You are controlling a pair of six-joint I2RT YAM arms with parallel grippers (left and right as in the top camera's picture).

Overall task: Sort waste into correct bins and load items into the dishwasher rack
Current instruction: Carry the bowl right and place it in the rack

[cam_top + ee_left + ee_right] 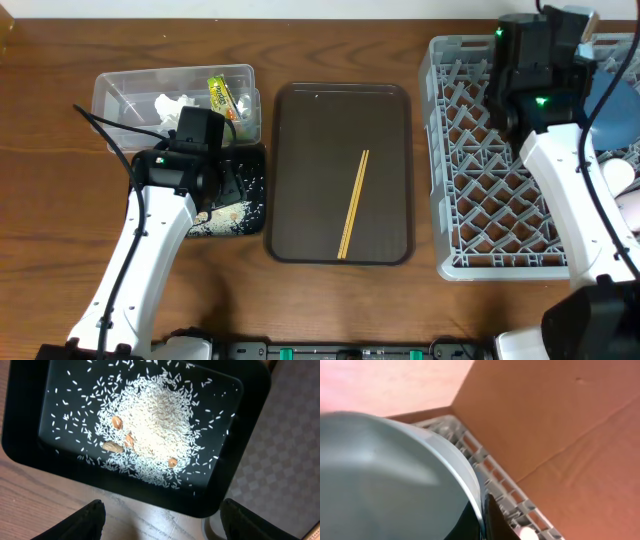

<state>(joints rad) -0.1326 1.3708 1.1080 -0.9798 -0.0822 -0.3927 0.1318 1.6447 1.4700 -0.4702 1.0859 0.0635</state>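
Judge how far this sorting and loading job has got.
Done: tissue and wrapper lie in the clear tub, rice in the black tray. In hand: the right gripper holds the light blue bowl over the rack. Left: chopsticks on the brown tray.

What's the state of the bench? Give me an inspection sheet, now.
Surface: wooden table, grain visible.
Job's things: tissue and wrapper in tub; rice in black tray; chopsticks on brown tray; bowl at rack corner; blue dish in rack, partly hidden.
Clutter: brown bits among rice.
Grippers: left gripper open above rice; right gripper shut on bowl rim.
Cables: black cables loop beside both arms.
Surroundings: pale wall behind table.
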